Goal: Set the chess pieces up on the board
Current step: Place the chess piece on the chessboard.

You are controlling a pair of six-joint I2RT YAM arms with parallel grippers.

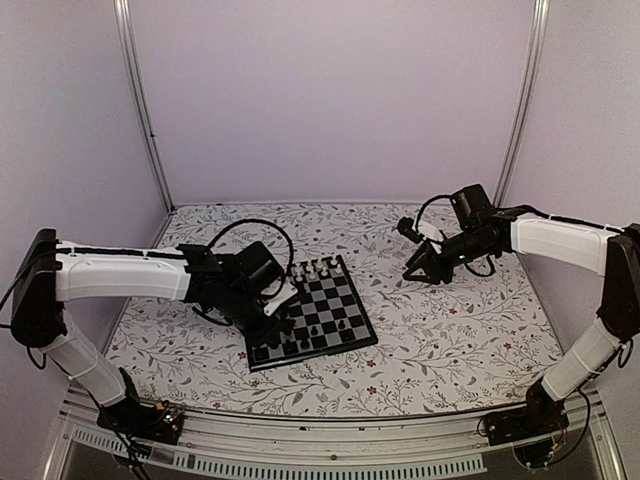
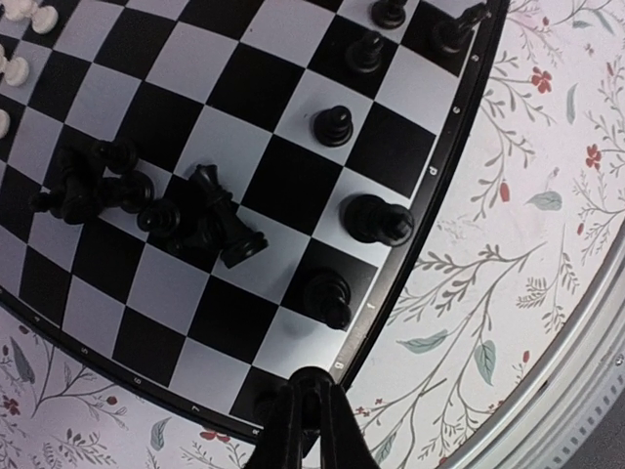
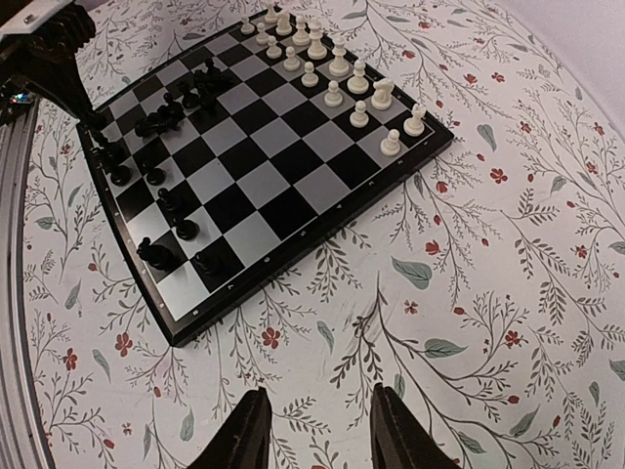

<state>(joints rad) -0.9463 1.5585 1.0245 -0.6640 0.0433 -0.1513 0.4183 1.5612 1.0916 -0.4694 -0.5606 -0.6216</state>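
Note:
The board (image 1: 310,352) lies left of the table's centre. White chess pieces (image 1: 315,268) stand in rows along its far edge. Black chess pieces (image 1: 318,330) are spread over its near half. In the left wrist view, several black pieces lie in a heap (image 2: 186,210) and others stand near the border (image 2: 444,166). My left gripper (image 2: 312,386) is over the board's near-left corner (image 1: 272,315), shut on what looks like a black piece. My right gripper (image 3: 317,420) is open and empty, above the tablecloth to the right of the board (image 3: 267,233).
The floral tablecloth (image 1: 450,340) covers the table. A metal rail (image 1: 330,440) runs along the near edge and shows in the left wrist view (image 2: 586,371). Plain walls and upright frame posts (image 1: 145,110) enclose the back and sides.

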